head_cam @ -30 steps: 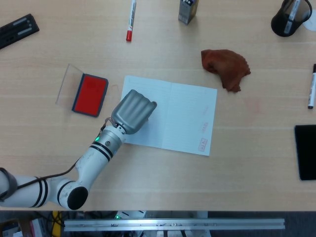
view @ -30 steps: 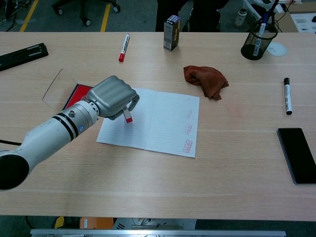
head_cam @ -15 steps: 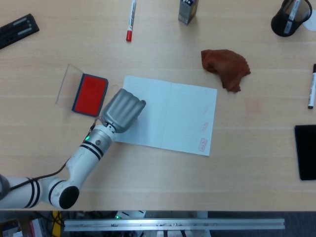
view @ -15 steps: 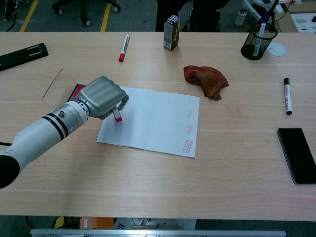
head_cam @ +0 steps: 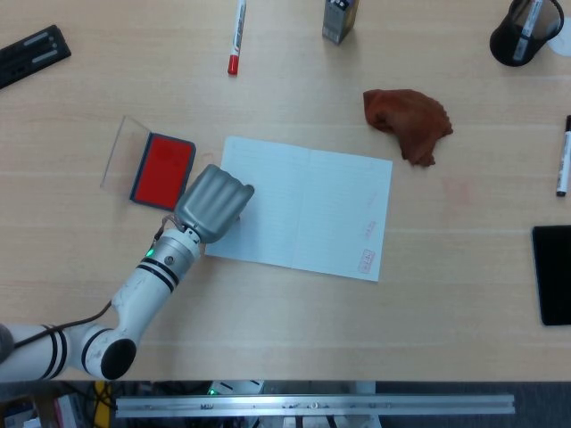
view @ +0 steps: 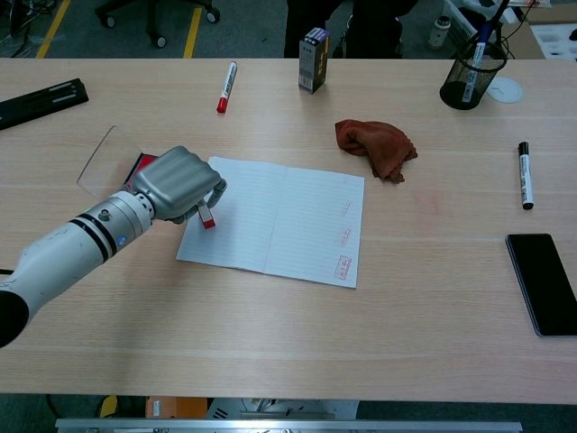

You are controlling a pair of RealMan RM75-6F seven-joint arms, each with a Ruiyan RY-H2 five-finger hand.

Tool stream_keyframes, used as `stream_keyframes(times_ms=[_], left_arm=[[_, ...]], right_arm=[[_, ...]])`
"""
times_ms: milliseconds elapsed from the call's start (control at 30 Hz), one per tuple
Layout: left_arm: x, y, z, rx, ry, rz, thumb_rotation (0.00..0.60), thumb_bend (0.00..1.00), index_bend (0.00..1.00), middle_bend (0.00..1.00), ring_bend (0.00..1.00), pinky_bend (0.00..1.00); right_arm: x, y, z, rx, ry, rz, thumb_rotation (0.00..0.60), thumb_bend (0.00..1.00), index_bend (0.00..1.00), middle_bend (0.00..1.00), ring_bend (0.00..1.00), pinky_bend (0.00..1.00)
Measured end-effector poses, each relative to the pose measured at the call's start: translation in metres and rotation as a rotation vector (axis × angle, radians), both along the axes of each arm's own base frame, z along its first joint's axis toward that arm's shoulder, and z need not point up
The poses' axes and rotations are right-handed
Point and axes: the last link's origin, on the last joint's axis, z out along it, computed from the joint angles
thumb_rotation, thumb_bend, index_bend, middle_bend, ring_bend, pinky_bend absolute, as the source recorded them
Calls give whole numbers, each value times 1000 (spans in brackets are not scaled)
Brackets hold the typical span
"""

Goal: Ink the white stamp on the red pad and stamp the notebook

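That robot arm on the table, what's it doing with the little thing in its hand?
The robot's left hand is holding a small white stamp with a red bottom. It hangs over the left edge of the open notebook, right beside the red ink pad, whose clear lid is open. The notebook's right page already shows a few red stamp marks. The right hand isn't in the pictures.
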Motion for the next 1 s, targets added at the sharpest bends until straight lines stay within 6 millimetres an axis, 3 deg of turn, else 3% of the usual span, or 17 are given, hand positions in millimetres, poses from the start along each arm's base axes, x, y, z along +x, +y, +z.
stream_keyframes(times_ms=[733, 1000], left_arm=[[-9, 0, -8, -17, 14, 23, 600, 383, 618, 1000, 1000, 1000], [-2, 2, 5, 5, -13, 6, 600, 383, 618, 1000, 1000, 1000]], right_arm=[[1, 2, 2, -10, 3, -3, 600, 187, 400, 488, 416, 522], [-1, 2, 3, -14, -2, -2, 600, 186, 400, 488, 416, 522]])
